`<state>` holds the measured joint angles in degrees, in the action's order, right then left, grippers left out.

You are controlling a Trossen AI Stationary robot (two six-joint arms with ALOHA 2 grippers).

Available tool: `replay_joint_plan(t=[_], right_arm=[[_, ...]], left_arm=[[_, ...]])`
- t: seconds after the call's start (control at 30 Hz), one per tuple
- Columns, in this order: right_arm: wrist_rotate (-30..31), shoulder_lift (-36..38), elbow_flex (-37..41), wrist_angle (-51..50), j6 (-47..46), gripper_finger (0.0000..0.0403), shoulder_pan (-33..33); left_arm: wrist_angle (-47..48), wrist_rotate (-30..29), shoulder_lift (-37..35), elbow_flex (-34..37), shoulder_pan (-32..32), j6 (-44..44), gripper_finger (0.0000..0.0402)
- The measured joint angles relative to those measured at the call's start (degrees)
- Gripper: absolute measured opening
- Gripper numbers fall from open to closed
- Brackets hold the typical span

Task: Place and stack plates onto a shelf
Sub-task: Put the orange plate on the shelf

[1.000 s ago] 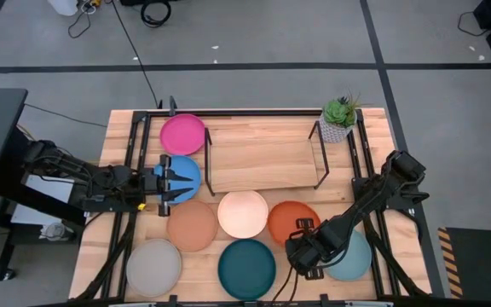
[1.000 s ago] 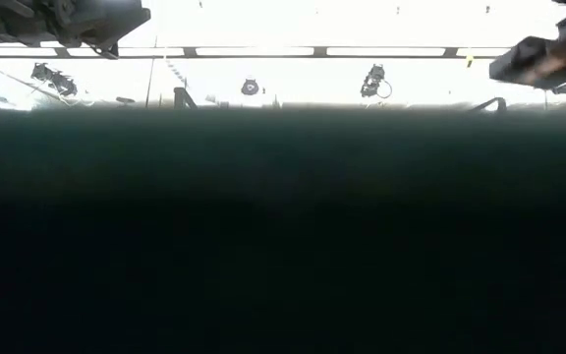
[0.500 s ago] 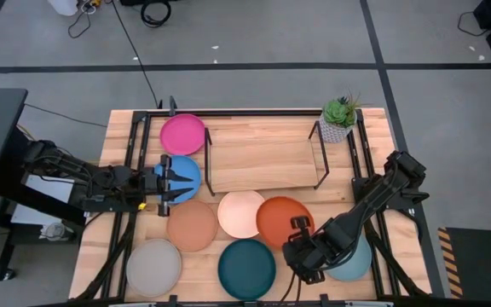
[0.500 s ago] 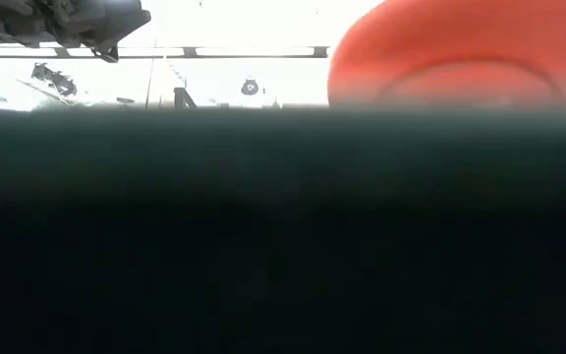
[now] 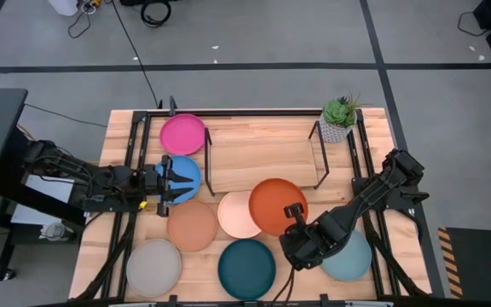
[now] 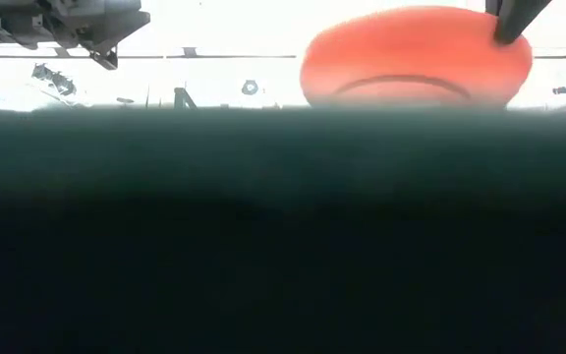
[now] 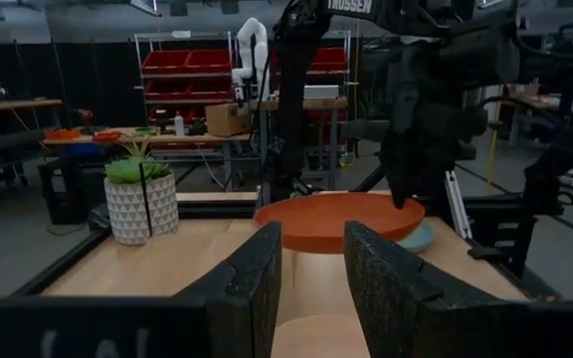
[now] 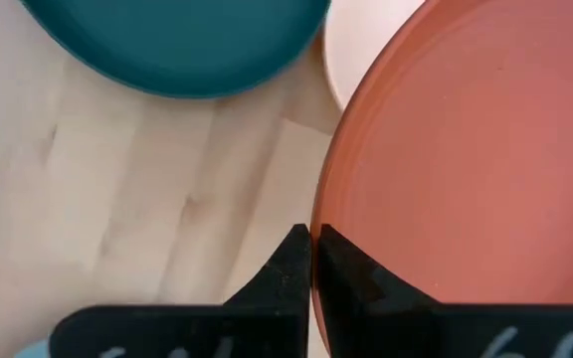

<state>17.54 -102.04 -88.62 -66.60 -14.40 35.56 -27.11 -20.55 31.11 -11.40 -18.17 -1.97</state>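
Observation:
The orange plate (image 5: pixel 273 203) is in the air near the shelf's front edge, over part of the cream plate (image 5: pixel 233 217). My right gripper (image 5: pixel 295 213) is shut on it. The low view shows the orange plate (image 6: pixel 416 54) raised. My left gripper (image 5: pixel 170 182) is open and hovers above the blue plate (image 5: pixel 189 173), touching nothing. Flat on the table lie the magenta (image 5: pixel 182 134), tan (image 5: pixel 192 226), dark teal (image 5: pixel 246 268), grey (image 5: pixel 153 266) and pale blue (image 5: pixel 354 257) plates. The shelf (image 5: pixel 262 158) carries no plate. My right gripper pinches the orange plate's rim (image 8: pixel 318 214) on the plate's near-right side, between its two fingers (image 8: pixel 288 261): one on the inner face, one outside the rim. The fingers come from above, pointing down (image 7: pixel 404 189). The plate is lifted clear and sits about level.
A small potted plant (image 5: pixel 339 119) stands at the shelf's far right corner. Black rails (image 5: pixel 366 170) run along both table sides. The dark teal plate fills the lower part of the low view (image 6: pixel 283 226). Bare wood shows on the shelf board.
My right gripper has risen and moved toward the shelf and slightly left, carrying the orange plate. The plate, which lay on the table a second ago, is now lifted clear and overlaps the cream plate in the high view.

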Motion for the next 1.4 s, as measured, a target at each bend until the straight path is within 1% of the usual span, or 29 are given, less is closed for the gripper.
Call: replay_joint_plan(t=[0.1,0.23,0.67,0.9,1.07,1.2,1.4], right_arm=[[0.60,0.00,0.40,-0.96,1.65,0.0014,-1.18],[0.81,-0.04,3.58,-1.08,4.26,0.0014,-2.99],[-0.24,-0.04,9.82,-0.36,7.05,0.0014,-9.08],[-1.36,0.02,13.37,2.28,9.94,0.0014,-12.86],[-1.31,0.07,14.72,2.40,10.11,0.0014,-15.62],[-1.58,2.67,17.45,5.10,10.34,0.0014,-17.79],[-2.14,10.92,25.25,12.82,10.51,0.0014,-21.52]], left_arm=[[0.01,0.02,0.00,0.00,0.00,1.34,0.0119],[0.66,0.02,0.00,0.00,-0.07,3.81,0.0119],[10.39,0.06,0.02,0.02,-0.07,12.99,0.0119],[11.65,0.04,0.00,0.02,-0.07,14.61,0.0119],[11.65,0.04,0.00,0.02,-0.07,14.63,0.0119],[11.65,0.06,0.00,0.02,-0.07,14.83,0.0119],[12.07,0.05,0.01,0.02,-0.07,14.79,0.0119]])
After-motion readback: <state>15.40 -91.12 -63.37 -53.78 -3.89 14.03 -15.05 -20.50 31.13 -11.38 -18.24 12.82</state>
